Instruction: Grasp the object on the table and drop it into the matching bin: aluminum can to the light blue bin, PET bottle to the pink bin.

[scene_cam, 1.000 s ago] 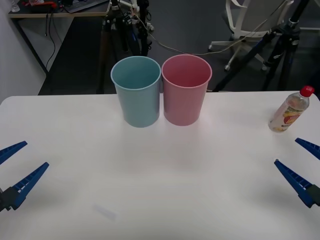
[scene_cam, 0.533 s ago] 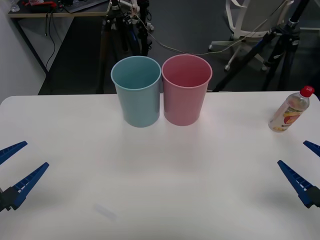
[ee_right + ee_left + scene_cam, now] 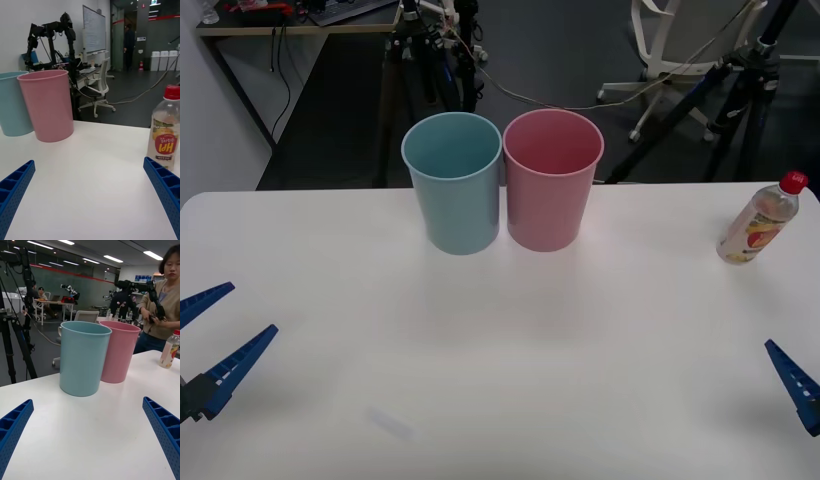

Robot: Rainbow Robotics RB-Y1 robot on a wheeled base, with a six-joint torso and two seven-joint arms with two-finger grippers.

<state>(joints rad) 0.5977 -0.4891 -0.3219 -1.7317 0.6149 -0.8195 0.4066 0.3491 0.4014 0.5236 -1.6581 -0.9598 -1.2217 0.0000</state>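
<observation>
The left gripper (image 3: 208, 338) hovers well above the table at the robot's near left, its blue ribbed fingers (image 3: 162, 435) spread wide apart. The right gripper (image 3: 90, 198) sits at the near right edge, fingers likewise parted.

- PET bottle (image 3: 758, 222): small, clear plastic w/ red cap + white/yellow/red label, standing upright near table's right far edge, well apart from bins.
- Light blue bin (image 3: 453, 180): tall tapered round, rolled rim, sitting upright at table's far centre, touching pink bin.
- Pink bin (image 3: 551, 178): same size, standing just right of the blue.
- Table (image 3: 500, 370): wide white top, rounded corners.
</observation>
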